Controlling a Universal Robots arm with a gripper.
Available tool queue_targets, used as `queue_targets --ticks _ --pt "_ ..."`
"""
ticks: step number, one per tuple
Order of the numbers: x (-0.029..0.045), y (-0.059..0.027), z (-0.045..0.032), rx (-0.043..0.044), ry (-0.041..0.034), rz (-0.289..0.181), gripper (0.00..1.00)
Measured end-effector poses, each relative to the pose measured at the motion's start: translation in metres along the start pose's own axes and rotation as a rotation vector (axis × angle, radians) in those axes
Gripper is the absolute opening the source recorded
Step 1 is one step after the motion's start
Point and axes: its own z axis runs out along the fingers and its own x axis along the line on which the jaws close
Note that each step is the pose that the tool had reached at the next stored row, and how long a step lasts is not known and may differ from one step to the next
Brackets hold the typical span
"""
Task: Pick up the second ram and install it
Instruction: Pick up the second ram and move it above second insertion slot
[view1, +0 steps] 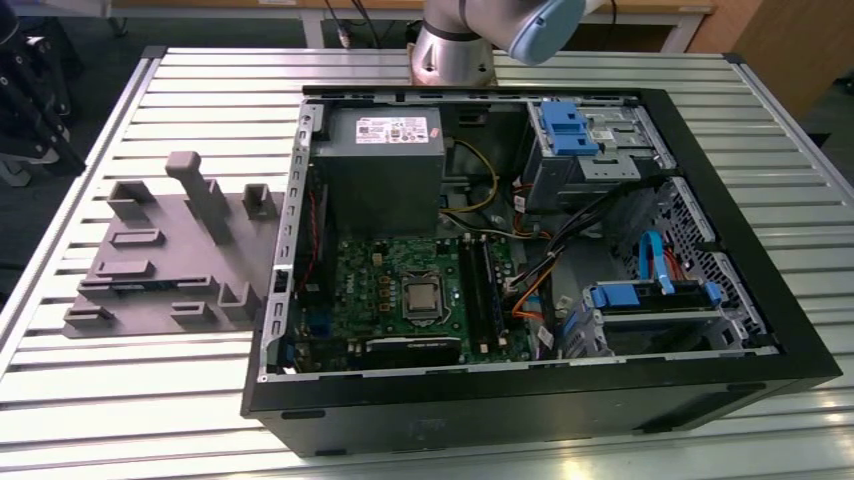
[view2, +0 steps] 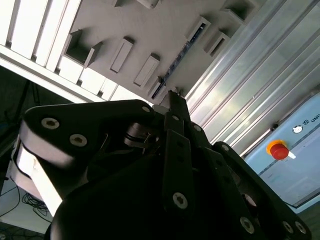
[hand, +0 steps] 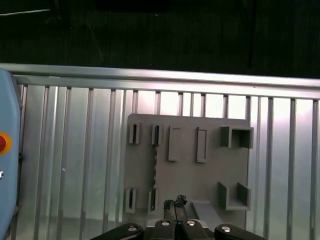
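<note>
**While the gripper (hand: 175, 206) hangs clenched, the second ram (hand: 154, 165) stands on the fixture plate (hand: 210, 170)**

Where the grey fixture plate lies on the slatted metal table (view1: 200, 90), it sits near the table's edge at the exterior view's left, just beside the open computer case (view1: 534, 405).

Second ram: on the fixture plate, standing on its long edge; a slotted block carries each end; a second pair of slotted blocks stands just beside it. In the second wrist view the stick (view2: 177, 60) shows as a thin bluish strip across the plate.

Gripper: clenched, jaws drawn together with nothing between them. It hangs above the fixture plate, apart from the stick, and is nearest to one end of it; in the second wrist view its tip (view2: 172, 95) lines up with that same end.

Computer case: lying on its side with the open face upward. The green motherboard (view1: 354, 280) lies on the case floor toward the wall nearest the fixture plate; the long black memory slots (view1: 478, 290) run alongside the processor socket (view1: 422, 297); whether any slot is filled cannot be told. A grey power supply (view1: 380, 170) sits at the case corner beyond the motherboard.

Arm base (view1: 451, 55): on the table, just beyond the case.
</note>
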Motion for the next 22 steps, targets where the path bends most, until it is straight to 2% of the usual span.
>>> queue_targets --ticks 22 --pt "0.0048 0.0 0.0129 -0.0017 0.0004 -0.016 0.11"
